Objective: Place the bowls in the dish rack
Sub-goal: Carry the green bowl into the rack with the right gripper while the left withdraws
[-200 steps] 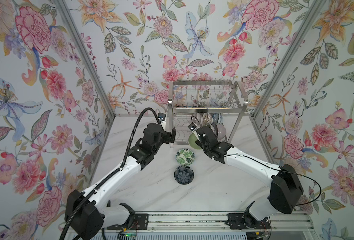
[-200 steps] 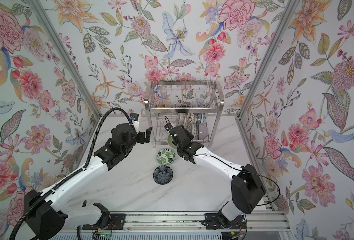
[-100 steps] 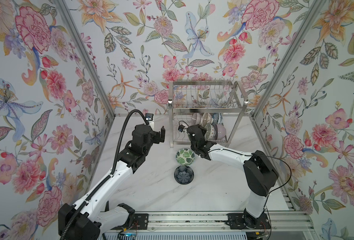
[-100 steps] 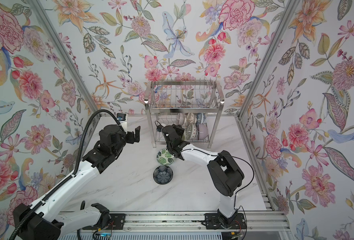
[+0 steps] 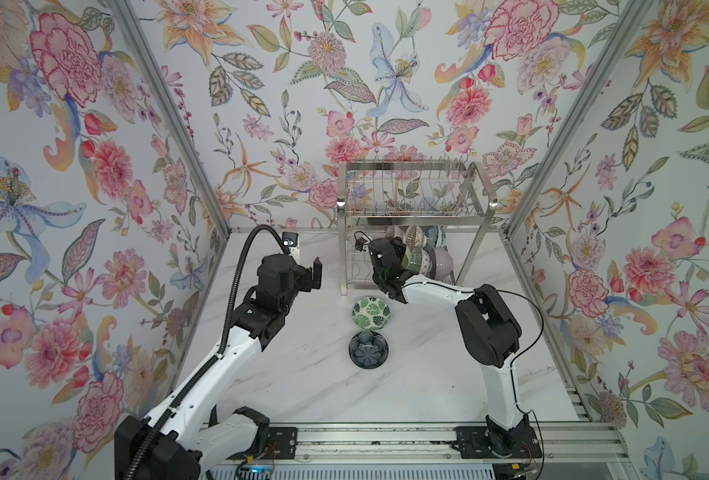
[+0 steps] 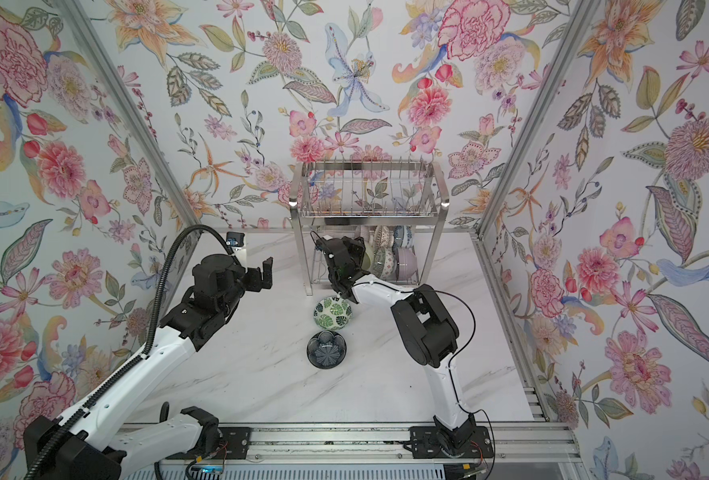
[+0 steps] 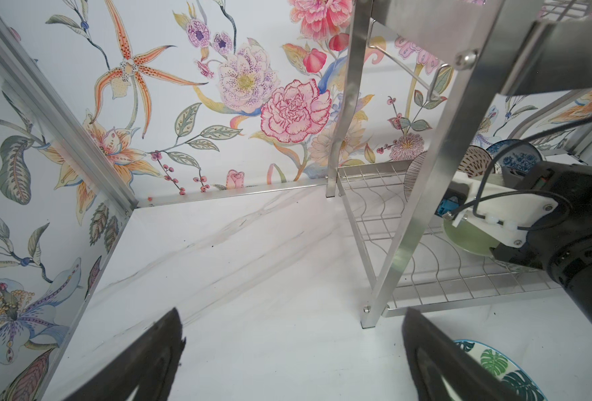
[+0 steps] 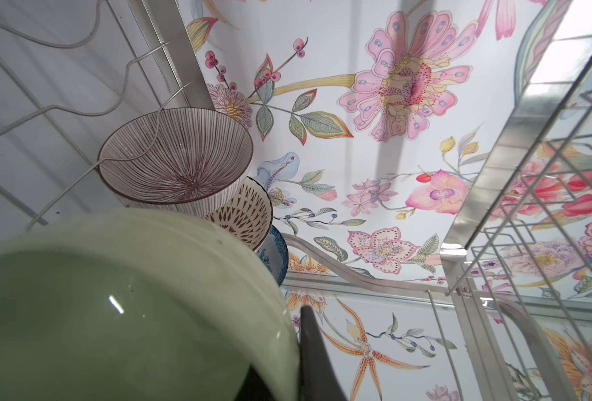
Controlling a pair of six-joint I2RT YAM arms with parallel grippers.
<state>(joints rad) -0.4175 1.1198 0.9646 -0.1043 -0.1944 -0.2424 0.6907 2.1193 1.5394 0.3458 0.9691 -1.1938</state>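
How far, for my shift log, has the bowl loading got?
Done: five, including the lilac bowl, stand low in the dish rack. In hand: the right gripper holds the pale green bowl at its lower shelf. Remaining: the green leaf bowl and navy bowl sit on the table; the left gripper is open, empty.

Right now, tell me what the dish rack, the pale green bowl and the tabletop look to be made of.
The dish rack: likely stainless steel, polished; its flat bars mirror the wallpaper.
The pale green bowl: probably glazed ceramic; glossy inside with a sharp highlight, paler cream rim.
The tabletop: white, grey-veined marble look, smooth; stone or laminate, cannot tell.
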